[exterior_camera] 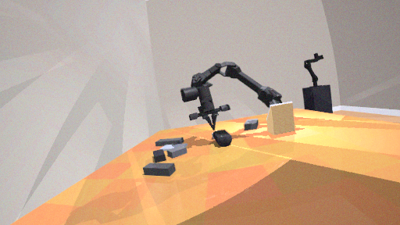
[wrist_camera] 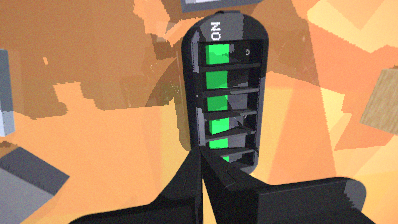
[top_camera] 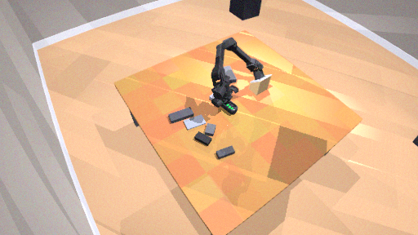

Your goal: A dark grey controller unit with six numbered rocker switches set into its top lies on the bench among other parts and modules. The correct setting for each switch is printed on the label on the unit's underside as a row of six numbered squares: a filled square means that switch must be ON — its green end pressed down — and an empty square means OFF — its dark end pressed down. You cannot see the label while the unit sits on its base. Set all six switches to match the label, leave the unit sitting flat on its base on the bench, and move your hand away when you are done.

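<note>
The dark grey controller unit [top_camera: 231,108] [exterior_camera: 223,139] [wrist_camera: 242,24] sits on the bench with its switches facing up. In the wrist view its "ON" marking is at the top end. Green ends show in a column along the left side of the switches; the lowest switch is partly hidden by a finger. Some greens look brighter than others, but I cannot tell every switch's tilt. The underside label is hidden. My gripper [exterior_camera: 214,129] [wrist_camera: 198,151] is shut and empty, pointing down, its tips at the unit's left edge near the lower switches in the wrist view. Contact is unclear.
A long dark block [top_camera: 181,115] [exterior_camera: 169,141], a pale plate [top_camera: 194,123], a grey block [top_camera: 210,130], a black block [top_camera: 202,139] and another dark block [top_camera: 225,152] [exterior_camera: 159,169] lie beside the unit. A grey block [exterior_camera: 251,124] and a beige upright block [top_camera: 259,86] [exterior_camera: 282,118] stand near the arm's base.
</note>
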Controlling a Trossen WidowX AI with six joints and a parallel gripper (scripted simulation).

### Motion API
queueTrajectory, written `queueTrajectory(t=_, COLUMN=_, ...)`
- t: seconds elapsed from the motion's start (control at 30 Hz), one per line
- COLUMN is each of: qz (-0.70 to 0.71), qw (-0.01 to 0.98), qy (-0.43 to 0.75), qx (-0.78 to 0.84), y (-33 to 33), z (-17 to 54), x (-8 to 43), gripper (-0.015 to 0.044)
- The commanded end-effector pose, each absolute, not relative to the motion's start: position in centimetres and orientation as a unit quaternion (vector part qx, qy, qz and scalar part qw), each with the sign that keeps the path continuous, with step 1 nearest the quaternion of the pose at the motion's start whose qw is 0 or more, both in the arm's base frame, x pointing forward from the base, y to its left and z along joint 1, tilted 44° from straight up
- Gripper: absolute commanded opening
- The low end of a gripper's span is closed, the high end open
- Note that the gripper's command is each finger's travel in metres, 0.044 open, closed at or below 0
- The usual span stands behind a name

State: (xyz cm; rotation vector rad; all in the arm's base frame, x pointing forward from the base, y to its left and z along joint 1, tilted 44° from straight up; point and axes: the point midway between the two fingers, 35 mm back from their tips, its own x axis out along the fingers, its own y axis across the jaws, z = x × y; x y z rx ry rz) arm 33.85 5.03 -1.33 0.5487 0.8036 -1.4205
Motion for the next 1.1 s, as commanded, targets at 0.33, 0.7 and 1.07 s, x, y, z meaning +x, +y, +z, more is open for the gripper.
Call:
queueTrajectory(t=0.33, qz=-0.523, qw=0.747, qy=0.309, qx=0.272, y=-0.2, z=2.3, x=27.8, gripper=0.0)
queueTrajectory(t=0.7, qz=-0.494, qw=0.774, qy=0.285, qx=0.273, y=-1.8, z=2.7, x=25.4, gripper=0.0)
queueTrajectory(t=1.07, qz=-0.509, qw=0.76, qy=0.299, qx=0.27, y=-0.9, z=2.7, x=26.8, gripper=0.0)
